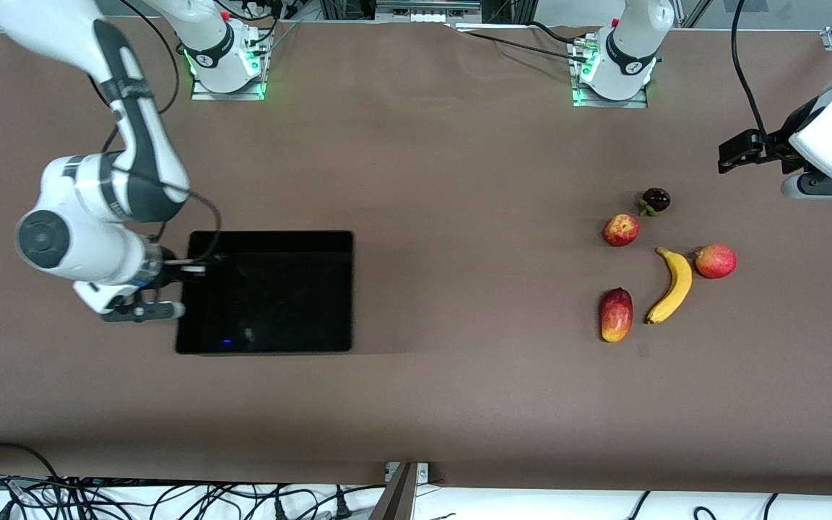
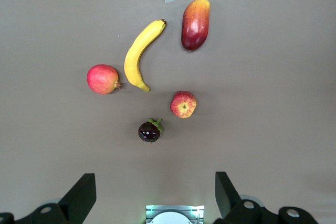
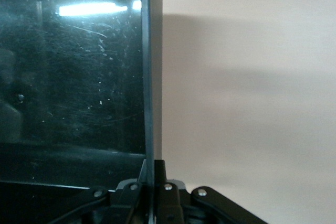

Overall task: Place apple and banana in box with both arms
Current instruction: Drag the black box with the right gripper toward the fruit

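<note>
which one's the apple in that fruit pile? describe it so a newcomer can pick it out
Look at the fruit cluster toward the left arm's end of the table, well away from the box. The apple lies beside the small dark purple fruit, farther from the front camera than the banana. It is small, round, red with yellowish blotches and a dimpled top, unlike the smooth pink-red fruit and the elongated red-yellow one.

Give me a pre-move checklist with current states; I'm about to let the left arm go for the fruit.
1. Left gripper open, up over bare table by the fruit: ok.
2. Apple free of the dark fruit beside it: ok.
3. Banana uncovered; pink-red fruit close beside its tip: cannot tell if touching.
4. Right gripper shut on the box wall: ok.
5. Box holds no fruit: ok.
</note>
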Controlling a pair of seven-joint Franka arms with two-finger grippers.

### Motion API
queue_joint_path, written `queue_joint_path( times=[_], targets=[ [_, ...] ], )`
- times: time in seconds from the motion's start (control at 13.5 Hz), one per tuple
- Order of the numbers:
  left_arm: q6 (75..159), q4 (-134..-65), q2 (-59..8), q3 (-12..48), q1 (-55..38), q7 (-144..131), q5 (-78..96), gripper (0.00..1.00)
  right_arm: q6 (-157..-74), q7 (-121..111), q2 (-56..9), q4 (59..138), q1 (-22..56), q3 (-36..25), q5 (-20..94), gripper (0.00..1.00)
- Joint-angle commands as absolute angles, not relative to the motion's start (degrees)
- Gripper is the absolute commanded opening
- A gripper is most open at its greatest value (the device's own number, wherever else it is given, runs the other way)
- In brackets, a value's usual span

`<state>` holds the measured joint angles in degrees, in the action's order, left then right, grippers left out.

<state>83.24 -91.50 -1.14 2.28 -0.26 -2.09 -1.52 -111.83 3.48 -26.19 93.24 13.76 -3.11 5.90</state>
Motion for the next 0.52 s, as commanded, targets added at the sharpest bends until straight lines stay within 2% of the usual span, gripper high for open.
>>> queue_joint_path(
  times=[0.0,0.45],
  targets=[
    [81.91,-89.82,-1.76,2.29,-0.44,-2.64,-1.85,1.0,-108.46,5.0,-31.27,84.66,16.6,-0.28,13.85,0.0],
    [81.91,-89.82,-1.76,2.29,-0.44,-2.55,-1.93,1.0,-110.65,22.56,-38.83,74.55,30.92,0.09,15.65,0.0]
  ],
)
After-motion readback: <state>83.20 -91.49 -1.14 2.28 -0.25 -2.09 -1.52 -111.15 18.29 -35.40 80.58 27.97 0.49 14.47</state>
